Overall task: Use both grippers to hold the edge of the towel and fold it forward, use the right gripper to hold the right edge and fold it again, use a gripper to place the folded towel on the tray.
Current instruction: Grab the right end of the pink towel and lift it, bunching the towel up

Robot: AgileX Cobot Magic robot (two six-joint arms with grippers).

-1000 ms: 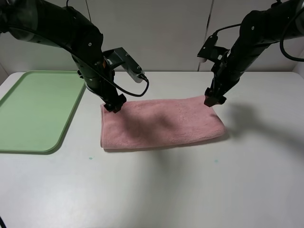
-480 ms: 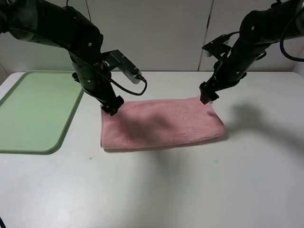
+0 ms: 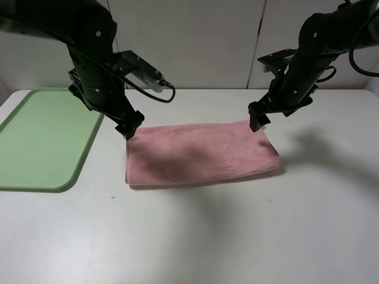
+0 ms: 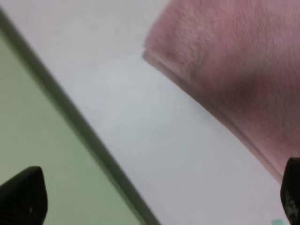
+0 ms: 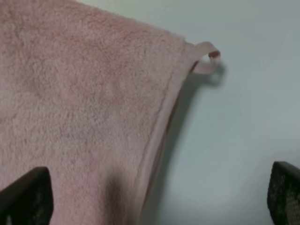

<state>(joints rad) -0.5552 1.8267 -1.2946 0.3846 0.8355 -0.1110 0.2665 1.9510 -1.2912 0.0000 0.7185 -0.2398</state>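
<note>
Two tools hang just above the far corners of the towel (image 3: 201, 155): the left tool (image 3: 129, 126) over its far-left corner and the right tool (image 3: 258, 119) over its far-right corner. Both wrist views show each with jaws spread wide and nothing between them. The pink towel lies flat on the white worktop (image 3: 237, 236) as a long band with doubled layers along its edges, so the forward fold looks done and the sideways fold seems the step in hand. To do it well, the right tool should drop onto the right short edge, near the small loop (image 5: 209, 57), and pinch both layers together. It should then carry them low and level across to the left edge so the borders meet squarely, while the left tool keeps clear. One towel, one green tray (image 3: 41, 136) at the left, near the towel but not touching it, and two tools are in view.
</note>
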